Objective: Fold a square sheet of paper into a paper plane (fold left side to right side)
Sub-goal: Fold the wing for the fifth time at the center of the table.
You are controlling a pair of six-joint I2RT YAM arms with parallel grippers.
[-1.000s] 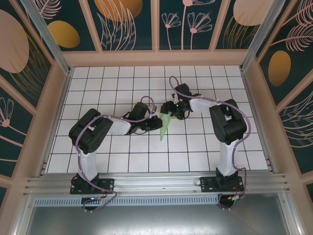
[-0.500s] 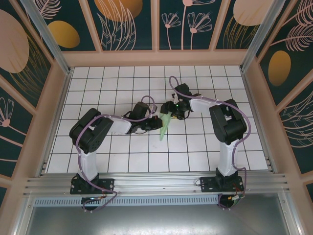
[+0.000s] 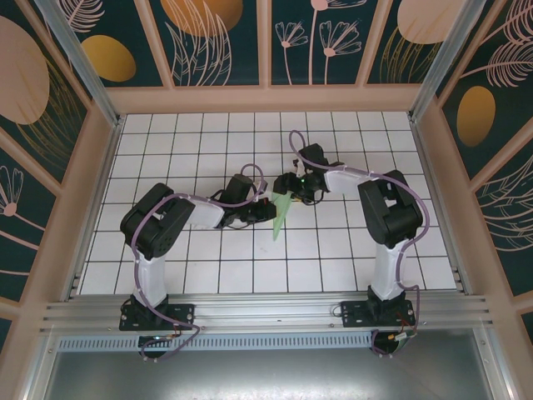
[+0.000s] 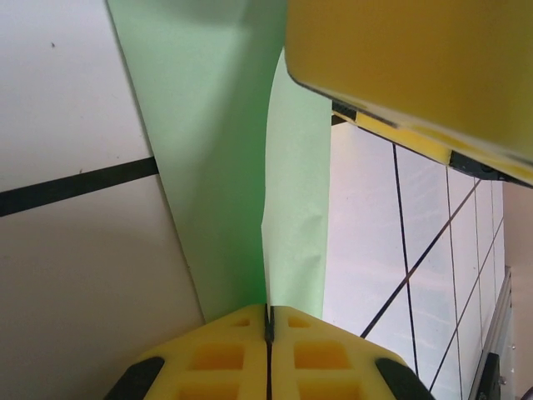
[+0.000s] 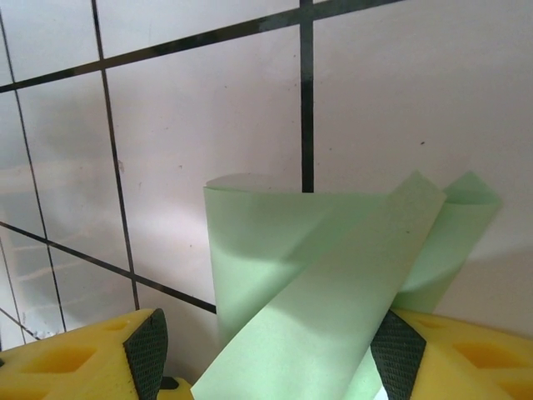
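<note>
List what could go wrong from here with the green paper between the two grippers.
1. The paper curls loosely between the spread fingers of the right gripper; closing there may press in a stray crease.
2. The left gripper is shut on the paper, so any pull apart might tear it.
3. The two grippers sit very close together; they could bump.

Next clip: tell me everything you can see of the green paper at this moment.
The mint-green paper is thin, plain and unmarked. It is folded into a narrow tapering shape whose point faces the arm bases. It sits mid-way between the two arms over the white tiled table. Its far end is raised and curled in overlapping layers. The left pincer is shut on one edge, and the curled end sits between the parted pads of the right pincer.
</note>
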